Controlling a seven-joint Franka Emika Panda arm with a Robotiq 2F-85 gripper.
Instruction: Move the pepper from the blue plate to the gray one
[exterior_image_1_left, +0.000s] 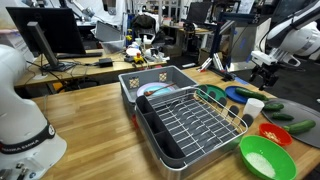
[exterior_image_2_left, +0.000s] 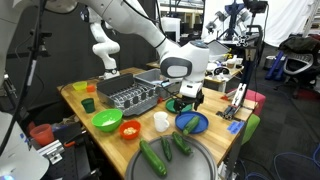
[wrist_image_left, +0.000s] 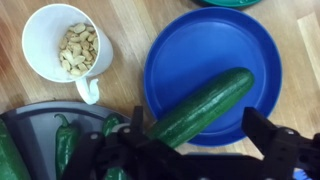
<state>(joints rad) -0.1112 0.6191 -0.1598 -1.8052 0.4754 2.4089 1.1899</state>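
Note:
The blue plate (wrist_image_left: 200, 45) (exterior_image_2_left: 198, 121) (exterior_image_1_left: 240, 93) holds a long, mid-green, cucumber-like vegetable (wrist_image_left: 205, 105) lying diagonally, its lower end past the rim. A small dark green glossy pepper (wrist_image_left: 65, 140) lies on the gray plate (wrist_image_left: 30, 115) (exterior_image_2_left: 190, 162) at the lower left, beside other green vegetables (exterior_image_2_left: 152, 157). My gripper (wrist_image_left: 197, 128) (exterior_image_2_left: 190, 103) (exterior_image_1_left: 265, 78) hovers over the blue plate. Its fingers are wide open on either side of the long vegetable's lower half and do not grip it.
A white mug (wrist_image_left: 60, 45) (exterior_image_2_left: 161, 121) of nuts stands beside the blue plate. A green bowl (exterior_image_1_left: 262, 157) (exterior_image_2_left: 107, 121), a red bowl (exterior_image_1_left: 275, 132) (exterior_image_2_left: 130, 128) and a gray tub with a wire dish rack (exterior_image_1_left: 190, 115) (exterior_image_2_left: 130, 95) stand on the wooden table.

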